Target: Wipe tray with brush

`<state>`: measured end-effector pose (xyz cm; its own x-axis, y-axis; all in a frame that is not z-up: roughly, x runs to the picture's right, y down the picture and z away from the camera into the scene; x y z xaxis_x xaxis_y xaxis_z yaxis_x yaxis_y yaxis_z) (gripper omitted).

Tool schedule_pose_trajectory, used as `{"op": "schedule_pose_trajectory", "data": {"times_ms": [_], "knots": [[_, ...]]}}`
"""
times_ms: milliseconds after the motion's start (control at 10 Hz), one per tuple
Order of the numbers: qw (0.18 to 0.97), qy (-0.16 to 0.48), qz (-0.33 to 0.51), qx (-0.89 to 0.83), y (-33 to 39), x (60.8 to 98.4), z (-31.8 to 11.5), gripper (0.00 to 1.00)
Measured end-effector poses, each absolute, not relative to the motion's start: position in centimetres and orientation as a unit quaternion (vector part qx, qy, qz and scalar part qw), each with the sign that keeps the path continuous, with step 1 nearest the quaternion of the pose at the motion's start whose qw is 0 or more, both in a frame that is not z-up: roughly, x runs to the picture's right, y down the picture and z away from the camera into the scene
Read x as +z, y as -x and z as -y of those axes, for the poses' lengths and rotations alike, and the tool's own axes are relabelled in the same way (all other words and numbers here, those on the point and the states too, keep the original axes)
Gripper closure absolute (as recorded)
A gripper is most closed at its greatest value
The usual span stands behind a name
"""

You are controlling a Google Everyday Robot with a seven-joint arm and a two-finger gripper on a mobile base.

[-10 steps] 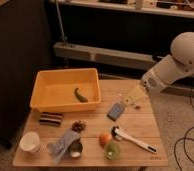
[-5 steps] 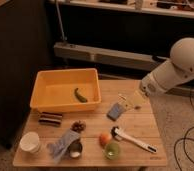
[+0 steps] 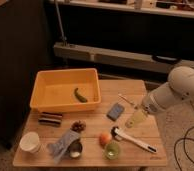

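White brush point(image 3: 133, 140) lies ungrasped; my gripper point(image 3: 136, 119), jaws spread and empty, has dropped closer above it, so wiping the tray point(image 3: 60, 105) waits on pickup.

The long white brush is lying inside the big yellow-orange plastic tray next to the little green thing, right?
Not quite. The camera view shows the long white brush lying on the wooden table, outside the yellow-orange plastic tray. Only the little green thing lies in the tray. The robot's gripper hovers open over the table's right side, near the brush, holding nothing.
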<state>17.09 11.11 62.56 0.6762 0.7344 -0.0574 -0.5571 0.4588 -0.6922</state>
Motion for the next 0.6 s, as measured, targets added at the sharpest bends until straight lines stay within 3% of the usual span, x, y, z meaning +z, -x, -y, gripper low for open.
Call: {"op": "schedule_pose_trajectory", "data": {"times_ms": [600], "knots": [[0.867, 0.331, 0.100, 0.358, -17.0, 63.6, -12.1, 0.20]]}}
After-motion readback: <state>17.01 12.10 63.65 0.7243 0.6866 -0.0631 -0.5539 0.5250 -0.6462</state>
